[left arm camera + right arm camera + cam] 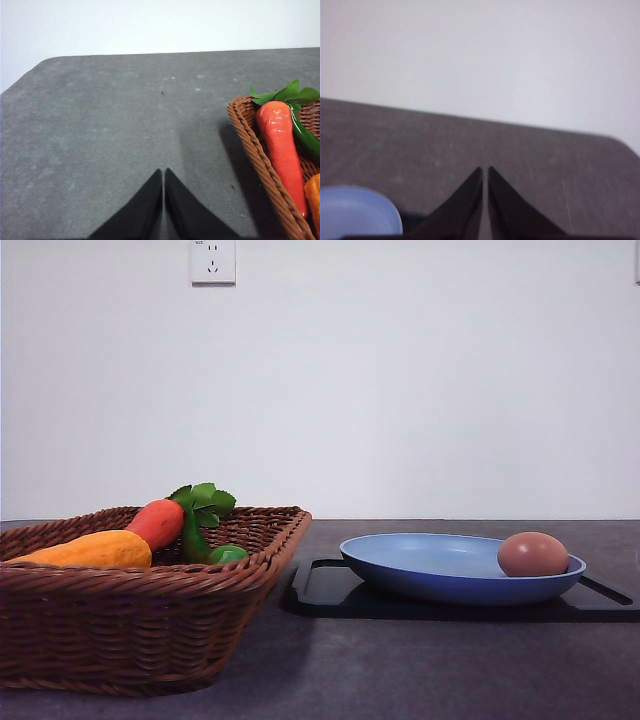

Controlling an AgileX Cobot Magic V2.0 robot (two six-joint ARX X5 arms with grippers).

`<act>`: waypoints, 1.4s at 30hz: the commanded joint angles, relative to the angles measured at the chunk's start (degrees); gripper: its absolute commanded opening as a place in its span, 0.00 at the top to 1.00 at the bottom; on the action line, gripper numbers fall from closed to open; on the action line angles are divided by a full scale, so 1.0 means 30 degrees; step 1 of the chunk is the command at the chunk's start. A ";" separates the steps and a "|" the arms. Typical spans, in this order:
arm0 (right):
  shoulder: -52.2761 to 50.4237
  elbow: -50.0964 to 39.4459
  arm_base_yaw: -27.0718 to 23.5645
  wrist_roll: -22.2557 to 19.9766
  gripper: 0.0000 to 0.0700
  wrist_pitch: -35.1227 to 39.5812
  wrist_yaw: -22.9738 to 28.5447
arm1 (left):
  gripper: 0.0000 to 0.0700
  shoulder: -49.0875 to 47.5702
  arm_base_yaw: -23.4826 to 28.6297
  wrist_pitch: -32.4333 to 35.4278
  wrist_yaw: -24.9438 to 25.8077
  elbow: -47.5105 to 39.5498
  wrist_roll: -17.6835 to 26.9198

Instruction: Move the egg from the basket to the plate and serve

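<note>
Both pincers, left gripper (164,172) and right gripper (485,170), are pressed closed and empty, while the egg (533,554) lies at the plate's (420,558) right rim, so serve it level and slowly

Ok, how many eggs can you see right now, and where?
1. The egg lies in the light-blue plate, near its right rim. I see none in the wicker basket, though its near wall and the vegetables could hide one.
</note>
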 commanded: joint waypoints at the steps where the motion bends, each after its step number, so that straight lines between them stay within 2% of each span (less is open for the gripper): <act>1: -0.1003 -0.0956 -0.0659 0.0955 1.00 0.0197 -0.0397 | 1.00 -0.0036 0.0029 0.0211 0.0000 -0.0539 -0.0087; 5: -0.2853 -0.2929 -0.1628 0.1925 1.00 0.0184 -0.0709 | 1.00 -0.0036 0.0029 0.0204 0.0000 -0.0539 -0.0087; 12: -0.4175 -0.5112 -0.1835 0.2059 1.00 -0.0044 -0.0731 | 1.00 -0.0036 0.0029 0.0204 0.0000 -0.0539 -0.0087; 20: -0.4300 -0.5146 -0.1813 0.2506 1.00 -0.2470 -0.1014 | 1.00 -0.0036 0.0029 0.0204 0.0000 -0.0539 -0.0087; 42: -0.4300 -0.5146 -0.1813 0.2484 1.00 -0.2454 -0.0985 | 1.00 -0.0036 0.0029 0.0204 0.0000 -0.0539 -0.0087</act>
